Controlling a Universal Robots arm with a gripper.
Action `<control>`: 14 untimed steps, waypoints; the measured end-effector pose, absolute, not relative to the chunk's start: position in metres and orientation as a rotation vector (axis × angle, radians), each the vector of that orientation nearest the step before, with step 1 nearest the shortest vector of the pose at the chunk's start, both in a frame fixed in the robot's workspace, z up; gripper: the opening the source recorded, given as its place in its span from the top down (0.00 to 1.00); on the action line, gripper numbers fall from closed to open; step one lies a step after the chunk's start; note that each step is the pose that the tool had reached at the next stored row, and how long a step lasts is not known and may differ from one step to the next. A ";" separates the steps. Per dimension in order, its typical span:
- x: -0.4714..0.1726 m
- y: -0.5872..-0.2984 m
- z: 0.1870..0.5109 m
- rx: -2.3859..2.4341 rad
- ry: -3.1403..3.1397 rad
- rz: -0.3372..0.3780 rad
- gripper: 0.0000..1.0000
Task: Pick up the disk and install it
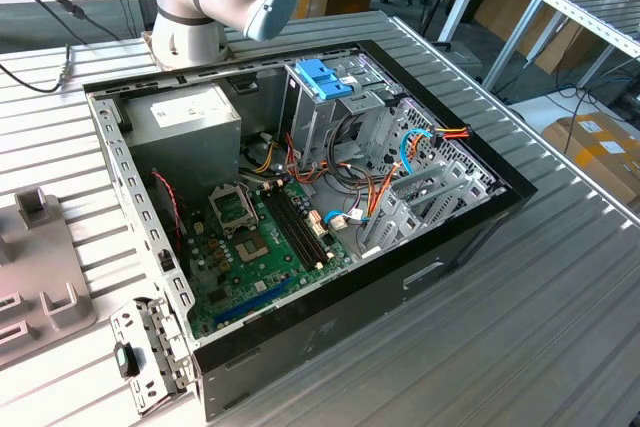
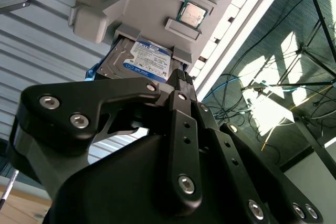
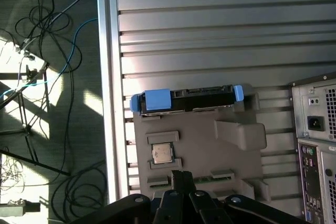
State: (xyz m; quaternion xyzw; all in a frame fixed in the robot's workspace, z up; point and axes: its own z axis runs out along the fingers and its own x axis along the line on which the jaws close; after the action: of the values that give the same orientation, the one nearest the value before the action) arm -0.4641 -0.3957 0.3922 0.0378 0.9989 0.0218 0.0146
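The disk (image 3: 186,98) is a dark drive with bright blue rails and a blue tab end. It stands on edge in a slot of a grey holder (image 3: 210,135) on the ribbed table. In the second wrist view the disk (image 2: 149,60) shows its white and blue label face. My gripper (image 3: 181,176) hovers above the holder, apart from the disk, shut with nothing between its fingers. Its black fingertips (image 2: 181,77) point toward the disk's edge.
A processor chip (image 3: 161,152) lies in a pocket of the holder. The open computer case (image 1: 300,197) sits mid-table, with a blue-handled drive cage (image 1: 322,77) inside and its rear panel (image 3: 315,145) near the holder. The table edge (image 3: 107,77) runs beside the holder, with cables on the floor beyond.
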 end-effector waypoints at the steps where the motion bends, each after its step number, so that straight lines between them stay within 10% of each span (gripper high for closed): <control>1: -0.464 -0.396 0.392 0.117 3.110 0.068 0.89; 14: -0.459 -0.390 0.392 0.094 3.111 0.067 0.89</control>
State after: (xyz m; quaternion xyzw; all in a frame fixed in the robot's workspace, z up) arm -0.4594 -0.3903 0.3922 0.0302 0.9992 0.0214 0.0144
